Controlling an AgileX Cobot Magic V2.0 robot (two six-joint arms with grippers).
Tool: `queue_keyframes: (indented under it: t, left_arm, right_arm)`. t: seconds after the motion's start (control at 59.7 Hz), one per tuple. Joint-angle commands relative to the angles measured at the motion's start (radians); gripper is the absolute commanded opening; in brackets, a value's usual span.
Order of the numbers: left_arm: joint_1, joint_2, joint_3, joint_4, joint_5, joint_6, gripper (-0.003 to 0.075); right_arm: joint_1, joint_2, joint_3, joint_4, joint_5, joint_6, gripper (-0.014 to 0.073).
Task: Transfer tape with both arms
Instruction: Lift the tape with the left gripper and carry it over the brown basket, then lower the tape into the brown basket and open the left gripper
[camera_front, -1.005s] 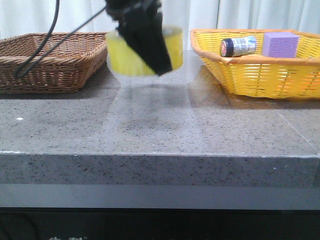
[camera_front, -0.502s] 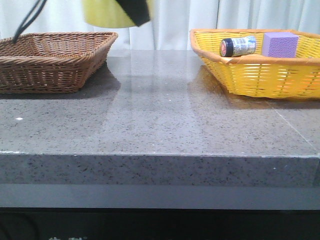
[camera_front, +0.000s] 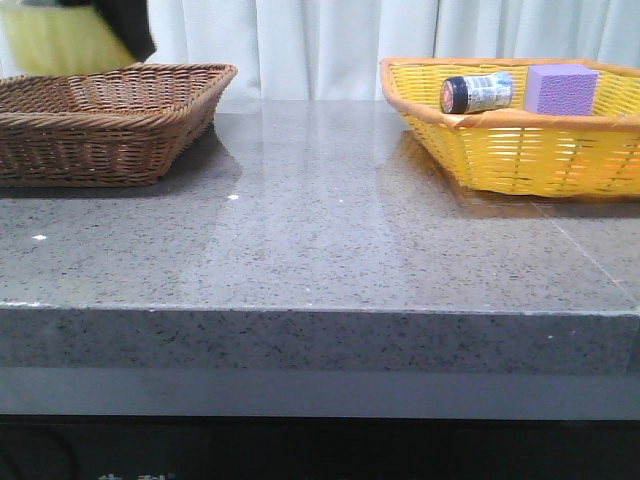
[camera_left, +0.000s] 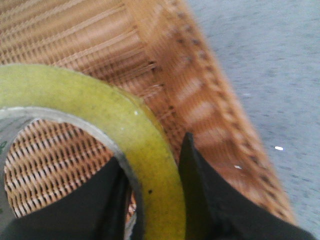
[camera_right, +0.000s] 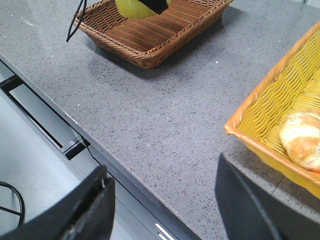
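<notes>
Left pincer (camera_left: 152, 200) clamped on the tape (camera_left: 125, 130) wall above the brown basket (camera_front: 110, 115), right pincer (camera_right: 162, 210) spread wide over the worktop (camera_right: 150, 115) beside the yellow basket (camera_right: 270, 125)

**Count of the things on the table**

There is one roll of tape (camera_left: 150, 165). There are two baskets: one brown basket (camera_front: 110, 115) and one yellow basket (camera_front: 520, 150). In the yellow basket there is one jar (camera_front: 478, 93), one purple block (camera_front: 560, 90) and one bread roll (camera_right: 302, 137). There are two grippers, the left gripper (camera_left: 155, 200) and the right gripper (camera_right: 165, 210), each with two black fingers.
</notes>
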Motion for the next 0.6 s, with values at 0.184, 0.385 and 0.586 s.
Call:
queue_keyframes:
  t: [0.184, 0.385, 0.586]
  left_arm:
    - [0.041, 0.021, -0.034, 0.000, -0.133, -0.023, 0.0176]
    - [0.041, 0.062, -0.034, 0.006, -0.161, -0.028, 0.0177]
    - [0.041, 0.070, -0.034, 0.006, -0.161, -0.030, 0.0381]
  right_arm:
    - [-0.001, 0.000, -0.023, 0.012, -0.079, -0.002, 0.0467]
    - [-0.001, 0.000, -0.023, 0.012, -0.079, -0.002, 0.0467]
    - [-0.001, 0.000, -0.023, 0.012, -0.079, -0.002, 0.0467]
